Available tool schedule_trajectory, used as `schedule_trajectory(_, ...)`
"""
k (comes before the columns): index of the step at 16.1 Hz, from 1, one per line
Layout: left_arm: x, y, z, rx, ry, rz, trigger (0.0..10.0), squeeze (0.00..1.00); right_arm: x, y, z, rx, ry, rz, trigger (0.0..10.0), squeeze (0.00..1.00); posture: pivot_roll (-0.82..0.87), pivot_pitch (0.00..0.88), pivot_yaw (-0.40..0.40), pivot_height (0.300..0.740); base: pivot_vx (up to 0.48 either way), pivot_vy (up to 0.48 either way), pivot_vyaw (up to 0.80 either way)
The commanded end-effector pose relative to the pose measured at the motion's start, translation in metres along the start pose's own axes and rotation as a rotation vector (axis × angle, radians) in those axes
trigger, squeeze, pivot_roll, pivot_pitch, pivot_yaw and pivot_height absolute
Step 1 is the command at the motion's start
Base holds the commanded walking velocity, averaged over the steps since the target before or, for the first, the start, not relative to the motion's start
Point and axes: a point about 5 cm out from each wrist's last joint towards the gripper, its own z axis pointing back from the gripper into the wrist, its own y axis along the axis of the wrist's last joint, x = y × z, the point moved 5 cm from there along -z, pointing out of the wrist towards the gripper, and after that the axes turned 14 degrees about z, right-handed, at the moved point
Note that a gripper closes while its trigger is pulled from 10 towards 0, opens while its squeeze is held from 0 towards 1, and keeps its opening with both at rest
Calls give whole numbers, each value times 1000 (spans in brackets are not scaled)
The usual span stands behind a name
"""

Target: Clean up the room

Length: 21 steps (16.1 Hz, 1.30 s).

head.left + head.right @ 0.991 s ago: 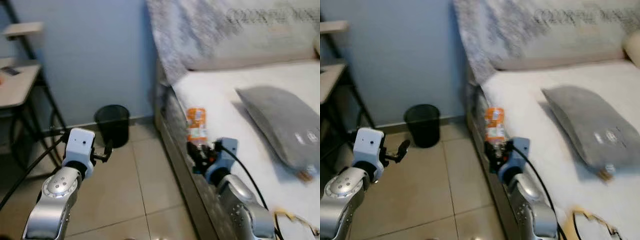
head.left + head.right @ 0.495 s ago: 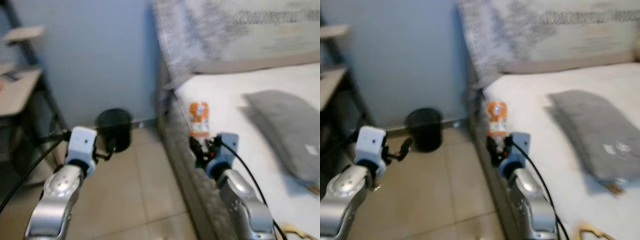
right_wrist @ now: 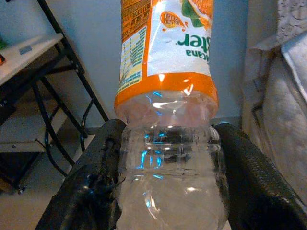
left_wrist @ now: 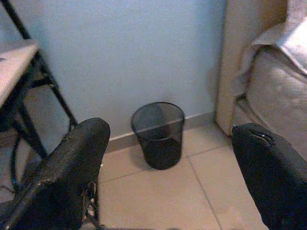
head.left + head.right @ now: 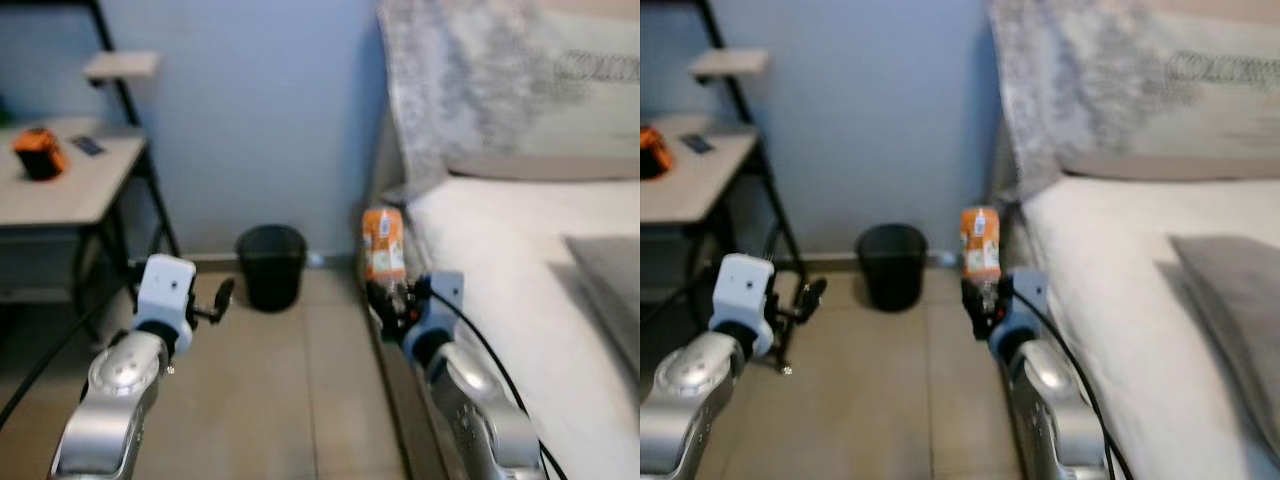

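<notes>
Bottle (image 5: 383, 243) stands upside down, orange label uppermost, clamped in right claw (image 5: 392, 300); left claw (image 4: 168, 191) gapes wide.

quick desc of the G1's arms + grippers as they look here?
Both arms are silver metal with rounded joint housings. Each wrist carries a boxy module, white on the left and light blue on the right. A black cable runs along each arm. The left gripper and right gripper each have two long black fingers with a rough, textured surface.

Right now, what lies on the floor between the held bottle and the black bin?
Only bare tiled floor lies between the bottle, clamped in the right gripper, and the black bin, as the left eye view shows.
</notes>
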Motion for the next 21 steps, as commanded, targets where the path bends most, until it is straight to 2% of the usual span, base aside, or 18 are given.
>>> schedule_trajectory(1, 7, 4, -1, 12, -23, -6, 10000, 0, 10, 1, 1, 4, -35, 11, 10000, 0, 97, 0, 1, 740, 360, 0, 0)
schedule_trajectory(4, 9, 4, -3, 12, -30, -15, 10000, 0, 22, 2, 0, 12, -108, -38, 10000, 0, 100, 0, 1, 740, 360, 0, 0)
schedule_trajectory(9, 10, 4, -5, 14, -32, -17, 10000, 0, 19, 0, -2, 0, -96, -44, 10000, 0, 102, 0, 1, 740, 363, 0, 0)
schedule_trajectory(12, 11, 6, -8, 22, -33, -9, 10000, 0, 25, -4, -4, -16, -127, -47, 10000, 0, 101, 0, -1, 740, 359, 0, 0)
schedule_trajectory(17, 15, 6, -14, 24, -52, -23, 10000, 0, 29, 4, -10, 2, -158, 6, 10000, 0, 108, 0, -15, 740, 359, 0, 0)
schedule_trajectory(21, 16, 6, -18, 21, -64, -22, 10000, 0, 30, 6, -13, -1, -166, -20, 10000, 0, 119, 0, -25, 740, 361, 0, 0)
